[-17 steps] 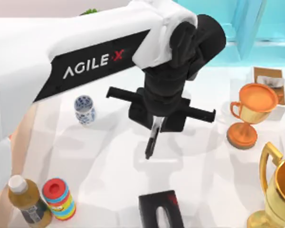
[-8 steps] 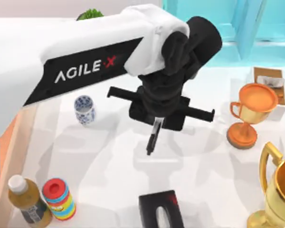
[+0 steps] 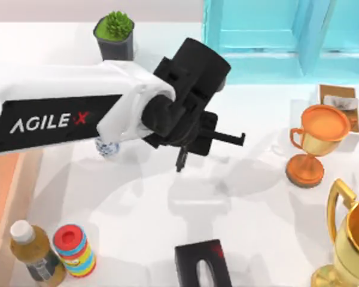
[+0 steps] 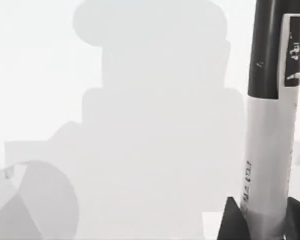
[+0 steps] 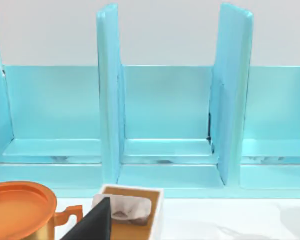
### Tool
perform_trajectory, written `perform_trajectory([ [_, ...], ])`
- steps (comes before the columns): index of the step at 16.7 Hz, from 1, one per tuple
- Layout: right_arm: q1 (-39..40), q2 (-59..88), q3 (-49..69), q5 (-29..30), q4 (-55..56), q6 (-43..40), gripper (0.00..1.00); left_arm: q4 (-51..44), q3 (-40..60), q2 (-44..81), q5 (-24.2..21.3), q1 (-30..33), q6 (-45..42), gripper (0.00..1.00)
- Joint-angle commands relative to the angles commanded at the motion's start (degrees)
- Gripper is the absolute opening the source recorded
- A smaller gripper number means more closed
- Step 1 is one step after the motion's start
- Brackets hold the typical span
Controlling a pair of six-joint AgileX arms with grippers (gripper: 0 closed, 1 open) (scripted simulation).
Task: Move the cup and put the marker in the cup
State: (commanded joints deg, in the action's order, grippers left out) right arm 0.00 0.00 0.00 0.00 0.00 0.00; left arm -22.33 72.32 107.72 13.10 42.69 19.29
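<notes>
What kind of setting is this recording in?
Probably a rendered tabletop test scene, not a real room: a white table cluttered with unrelated props such as an orange trophy, a potted plant and a turquoise divider rack.

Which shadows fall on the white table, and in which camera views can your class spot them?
Top view: a soft grey shadow of the left arm lies on the table under the left claw and its marker. Left wrist view: a pale blocky shadow spreads across the tabletop beside the marker. Right wrist view: evenly lit blue shelf, no strong shadow.
</notes>
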Motion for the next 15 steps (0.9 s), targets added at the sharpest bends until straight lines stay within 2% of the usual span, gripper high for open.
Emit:
perform_trajectory([
  [10, 0.0, 0.0, 0.0, 0.0, 0.0, 0.0, 1.0, 60.91, -36.63, -16.21, 3.71, -7.63, -14.14, 0.0],
  [15, 0.0, 0.0, 0.0, 0.0, 0.0, 0.0, 1.0, 84.49, -49.77, -22.59, 4.26, -10.76, -19.98, 0.0],
])
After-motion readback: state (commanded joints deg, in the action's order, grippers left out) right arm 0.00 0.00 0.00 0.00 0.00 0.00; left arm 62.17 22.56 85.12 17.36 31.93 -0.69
